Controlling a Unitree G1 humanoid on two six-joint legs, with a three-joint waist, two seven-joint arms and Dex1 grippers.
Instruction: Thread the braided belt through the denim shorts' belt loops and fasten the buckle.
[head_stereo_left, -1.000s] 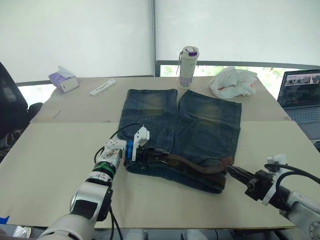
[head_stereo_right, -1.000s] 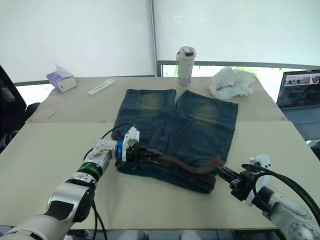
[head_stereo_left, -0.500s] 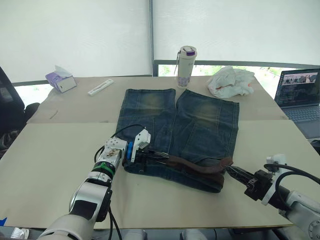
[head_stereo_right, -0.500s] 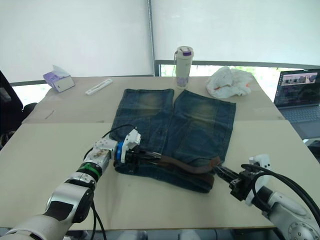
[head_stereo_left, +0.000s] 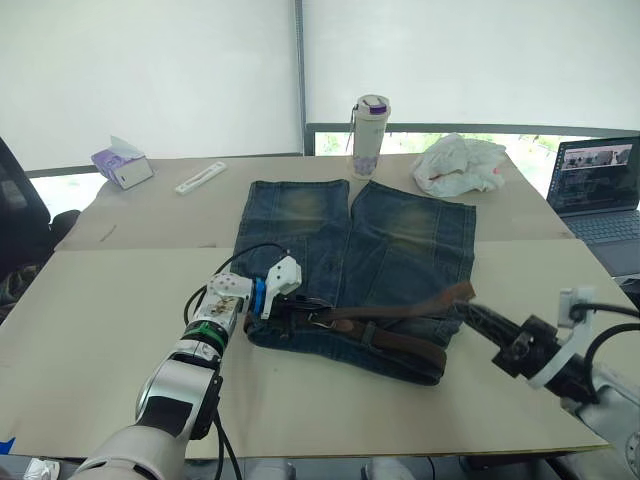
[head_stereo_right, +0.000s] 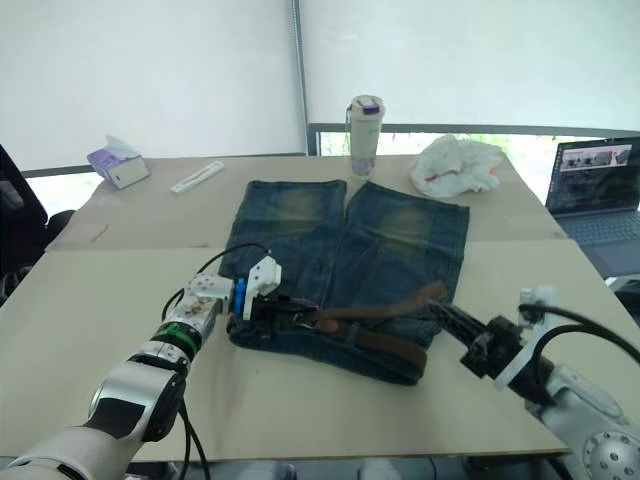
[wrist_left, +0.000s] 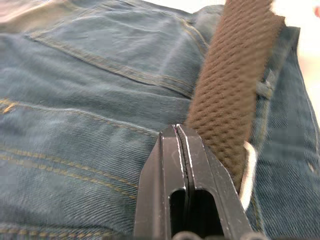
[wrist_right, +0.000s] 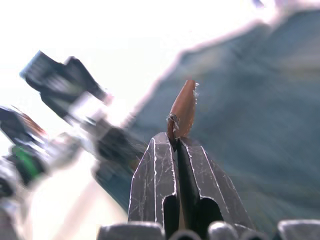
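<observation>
The denim shorts (head_stereo_left: 360, 265) lie flat in the middle of the counter (head_stereo_left: 110, 320), waistband toward the robot and the 2 legs pointing to 12 o'clock. The braided belt (head_stereo_left: 385, 338) runs along the waistband at the near edge, and its free end (head_stereo_left: 455, 293) lifts off the denim at the shorts' 4 o'clock corner. The right end effector (head_stereo_left: 470, 311) has that end pinched between its 2 fingers, which are pressed together on the brown tip (wrist_right: 183, 111), holding it raised above the cloth. The left end effector (head_stereo_left: 300, 312) sits at the shorts' 8 o'clock corner on the waistband; its fingers (wrist_left: 176, 165) are closed flat against each other, lying on the denim just beside the woven strap (wrist_left: 227, 95), and whether they pinch any cloth cannot be told. A silver part, perhaps the buckle (wrist_left: 248, 170), shows at the strap's edge beside those fingers. Beyond the shorts at 12 o'clock stands a bottle with a purple lid (head_stereo_left: 367, 136), with a crumpled white cloth (head_stereo_left: 458, 164) at 1 o'clock. A tissue box (head_stereo_left: 122, 165) and a white stick-like item (head_stereo_left: 201, 176) lie at 10 and 11 o'clock, and a laptop (head_stereo_left: 598, 195) is at 2 o'clock.
</observation>
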